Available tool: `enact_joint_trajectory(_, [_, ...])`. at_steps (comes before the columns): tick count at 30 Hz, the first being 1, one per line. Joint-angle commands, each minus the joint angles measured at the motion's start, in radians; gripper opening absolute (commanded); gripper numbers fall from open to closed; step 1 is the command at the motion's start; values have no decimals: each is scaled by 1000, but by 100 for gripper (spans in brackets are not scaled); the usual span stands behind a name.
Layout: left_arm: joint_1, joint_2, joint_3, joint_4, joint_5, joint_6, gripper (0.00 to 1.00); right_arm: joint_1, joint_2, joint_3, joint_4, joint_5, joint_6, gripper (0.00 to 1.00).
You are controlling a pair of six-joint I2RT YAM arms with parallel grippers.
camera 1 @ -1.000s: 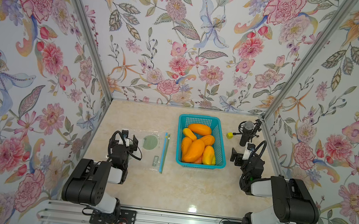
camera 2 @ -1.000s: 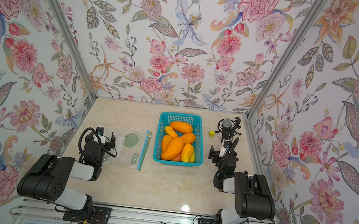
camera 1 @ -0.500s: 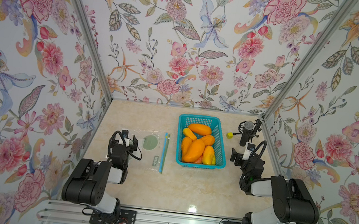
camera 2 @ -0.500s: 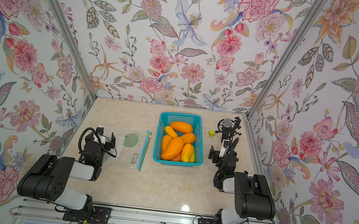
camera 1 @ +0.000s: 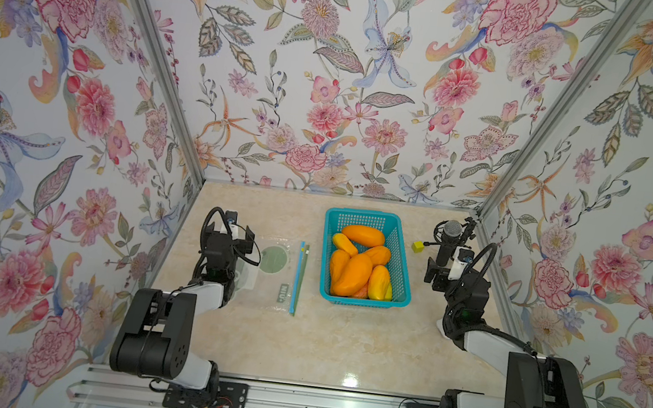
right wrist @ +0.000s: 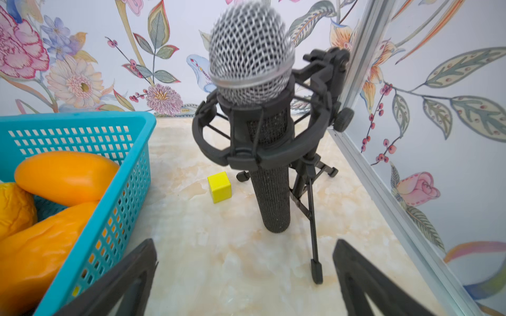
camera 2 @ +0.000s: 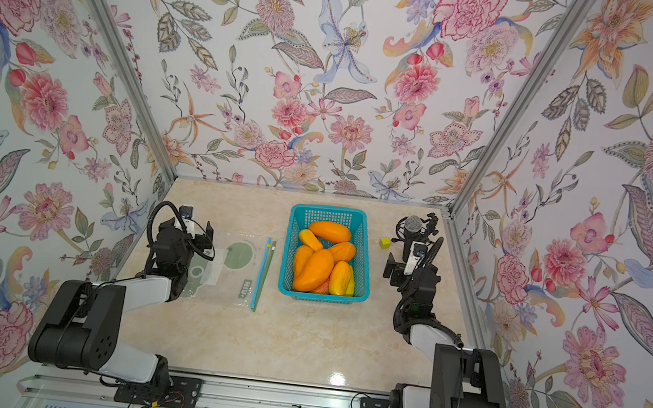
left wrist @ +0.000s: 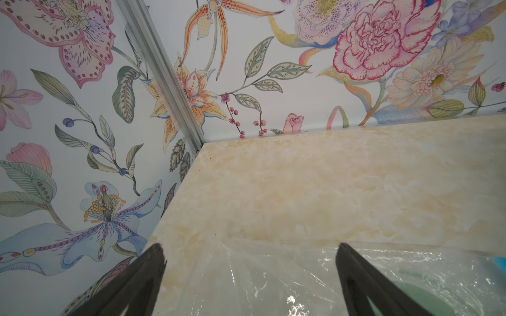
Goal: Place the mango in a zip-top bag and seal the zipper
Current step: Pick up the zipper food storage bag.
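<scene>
Several orange and yellow mangoes [camera 1: 352, 275] lie heaped in a teal basket [camera 1: 371, 215] that stands a little right of the middle of the pale marbled tabletop [camera 1: 321, 347], towards the far side; none has been taken out. Left of the basket, apart from it, the clear zip-top bag [camera 1: 273, 287] lies flat on the tabletop. Its blue and green zipper strip [camera 1: 299, 277] runs near to far along the edge that faces the basket, and a green round print shows on the plastic. The left pincer [left wrist: 249, 251] is over the left part of the bag with its two dark fingers [left wrist: 153, 262] spread wide and nothing between them. In the left wrist view crinkled plastic lies below and between them, but they do not touch it. The right pincer [right wrist: 245, 246] is to the right of the basket, likewise spread wide and empty, and points towards the far side at a microphone [right wrist: 250, 52] on a small tripod stand close to the right wall. A yellow cube [right wrist: 219, 187] sits on the tabletop between the basket and the microphone.
</scene>
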Motion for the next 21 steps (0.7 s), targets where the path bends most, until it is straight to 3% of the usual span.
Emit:
enact_joint_trajectory(1, [2, -73, 19, -183, 29, -62, 99, 1, -110, 38, -208, -3, 60, 100])
enact_joint_trajectory(5, [18, -139, 105, -323, 133, -229, 99, 6, -255, 85, -315, -51, 127, 100])
enact_joint_trajectory(9, [56, -104, 248, -489, 283, -391, 99, -33, -404, 123, -475, -65, 492, 100])
enact_joint_trajectory(11, [64, -81, 278, -504, 382, -451, 99, -64, -434, 104, -425, -163, 594, 100])
enact_joint_trajectory(13, [53, -65, 309, -533, 462, -482, 99, -68, -428, 135, -412, -301, 611, 95])
enact_joint_trajectory(15, [25, -59, 336, -574, 494, -490, 99, -31, -412, 206, -501, -342, 586, 89])
enact_joint_trajectory(19, [-70, -57, 396, -691, 452, -475, 98, 103, -389, 335, -693, -263, 541, 88])
enact_joint_trajectory(21, [-117, -37, 440, -772, 418, -458, 90, 145, -345, 409, -797, -265, 529, 74])
